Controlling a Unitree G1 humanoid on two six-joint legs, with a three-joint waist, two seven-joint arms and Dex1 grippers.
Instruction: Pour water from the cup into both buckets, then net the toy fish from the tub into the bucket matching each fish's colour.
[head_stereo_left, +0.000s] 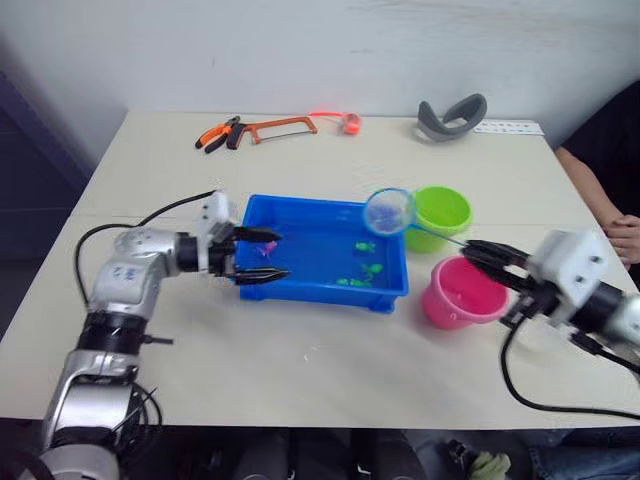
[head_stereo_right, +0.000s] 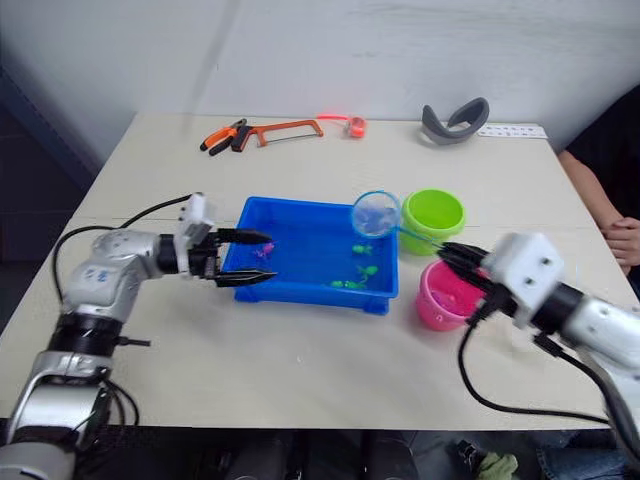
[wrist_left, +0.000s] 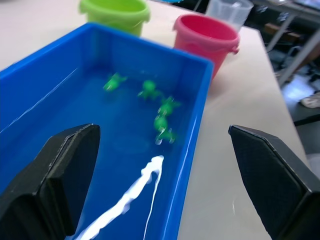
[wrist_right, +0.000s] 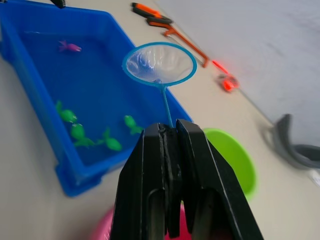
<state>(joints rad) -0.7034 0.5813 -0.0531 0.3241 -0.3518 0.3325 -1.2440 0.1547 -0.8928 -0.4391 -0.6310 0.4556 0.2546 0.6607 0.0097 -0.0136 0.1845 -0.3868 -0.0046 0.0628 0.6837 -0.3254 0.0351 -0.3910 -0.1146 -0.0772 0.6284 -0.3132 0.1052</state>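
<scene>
Overhead, net (head_stereo_left: 389, 211) above tub (head_stereo_left: 300, 288) rim

Blue tub (head_stereo_left: 300, 285) sits flat mid-table, water in it. I count several green fish (head_stereo_left: 362, 276) bunched toward its right end and one pink fish (head_stereo_left: 266, 250) near its left end. Net (head_stereo_left: 389, 211) is up in the air, light-blue hoop tilted over the tub's right far corner, thin handle running back above the pink bucket (head_stereo_left: 460, 293). Green bucket (head_stereo_left: 440, 215) stands upright just behind the pink one, both right of the tub. Clear cup (wrist_left: 229, 11) stands beyond the pink bucket.
</scene>
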